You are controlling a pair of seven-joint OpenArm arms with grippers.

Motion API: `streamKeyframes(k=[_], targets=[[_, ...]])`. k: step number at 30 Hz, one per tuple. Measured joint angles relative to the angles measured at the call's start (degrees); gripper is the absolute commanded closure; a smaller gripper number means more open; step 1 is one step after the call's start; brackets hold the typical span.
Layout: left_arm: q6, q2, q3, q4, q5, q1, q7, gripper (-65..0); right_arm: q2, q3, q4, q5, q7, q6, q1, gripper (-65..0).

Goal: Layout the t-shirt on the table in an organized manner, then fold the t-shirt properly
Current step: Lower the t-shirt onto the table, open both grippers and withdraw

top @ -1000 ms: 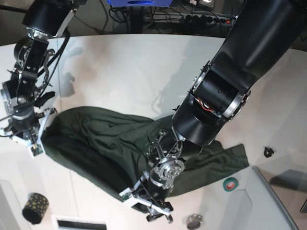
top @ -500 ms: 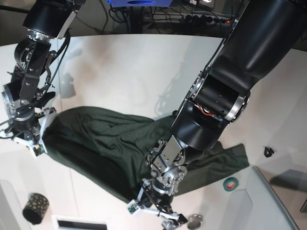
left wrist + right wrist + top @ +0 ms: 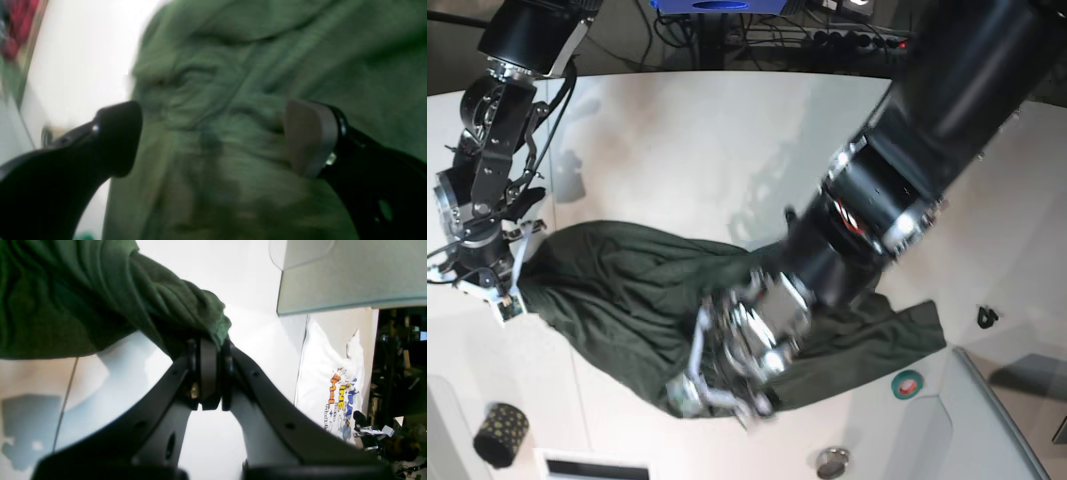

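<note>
- Here, the right gripper (image 3: 210, 340) has its jaws pressed together on a bunched corner of the t-shirt (image 3: 66, 300); the soft, dark green knit gathers into tight ridges where the black fingers (image 3: 208, 370) nip it.
- The left gripper (image 3: 213, 133) stands with its jaws spread wide, nothing between them but air, low over the rumpled green cloth.
- One of its fingertips (image 3: 116, 136) is a rounded black lump; the other bears a flat, dull grey pad (image 3: 308, 135) with rounded corners.
- From the base view, the left gripper (image 3: 727, 375) is blurred, over the near edge of the t-shirt (image 3: 617, 290), while the right gripper (image 3: 497, 290) sits at the cloth's far left end.
- The t-shirt lies in a long, creased heap across the middle of the table (image 3: 687, 150), wrinkled and partly doubled over, with one end reaching out under the left arm.
- The table is smooth, white and glossy, with a curved far edge and a thin seam.
- A small round dark roll with pale dots (image 3: 500, 434) rests near the front left, and a green-ringed roll of tape (image 3: 908, 384) just in front of the cloth's near edge, by its right end.
</note>
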Motion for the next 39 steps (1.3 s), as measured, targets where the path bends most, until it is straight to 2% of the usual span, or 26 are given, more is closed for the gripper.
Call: streamKeyframes(k=[3,4,6,8,10,15,20,21,26,29,31,32,34,37,39], targets=[[2.3,-0.6,-1.1,1.9,-7.2,-6.0,0.4,-65.0,0.0,0.0,0.0,0.0,0.0,0.3,-0.1,-0.6],[1.8,-0.3,-1.2,2.7,-9.2,-6.6,0.2,-65.0,0.0,0.0,0.0,0.0,0.0,0.2,-0.1,-0.6],[1.5,0.8,-1.0,3.6,-11.7,-5.7,0.1,-65.0,0.0,0.0,0.0,0.0,0.0,0.0,-0.1,-0.6],[-1.2,0.9,-0.2,3.9,-12.6,-3.0,2.2,-65.0,0.0,0.0,0.0,0.0,0.0,0.0,-0.1,-0.6],[-0.5,0.0,-0.1,4.5,-12.6,-0.7,5.4,-65.0,0.0,0.0,0.0,0.0,-0.1,0.0,-0.1,-0.6],[1.7,-6.3,-1.0,13.5,-3.8,7.1,11.8,-65.0,0.2,0.0,0.1,0.3,0.3,0.2,2.3,-0.6],[0.8,-14.0,-1.7,33.9,1.6,22.4,19.8,-65.0,0.4,0.0,-3.5,-0.4,-0.1,0.5,7.1,-0.6],[-0.3,-15.3,-3.5,38.1,2.8,24.3,23.1,-65.0,0.9,-0.1,-5.3,-0.5,-0.2,0.6,9.0,-0.6],[0.6,-20.7,-20.9,52.7,12.0,34.8,24.2,-65.0,5.1,-1.2,-21.8,-0.2,0.3,0.0,21.6,-0.6],[0.5,-20.9,-30.0,57.8,14.0,41.2,25.0,-65.0,6.7,-0.9,-32.0,0.1,0.2,-0.5,28.0,-1.2],[-0.9,-20.4,-33.8,61.6,13.7,44.0,25.0,-65.0,7.3,-0.8,-38.8,-0.1,0.1,-4.3,32.1,-1.7],[-2.3,-20.0,-35.4,63.8,13.3,44.9,24.8,-65.0,8.0,-1.2,-41.9,0.4,0.3,-5.2,33.9,-2.4],[-3.7,-19.8,-38.3,67.2,13.6,45.9,24.5,-65.0,9.0,-1.2,-47.7,0.4,0.8,-8.1,37.0,-8.4],[-3.2,-20.2,-41.2,70.7,13.7,48.0,24.4,-65.0,10.0,-0.9,-56.0,0.0,0.2,-8.7,40.4,-28.7],[-3.3,-20.3,-41.8,71.4,13.8,50.1,24.9,-65.0,9.9,-1.0,-60.5,0.0,0.3,-8.1,41.2,-44.6]])
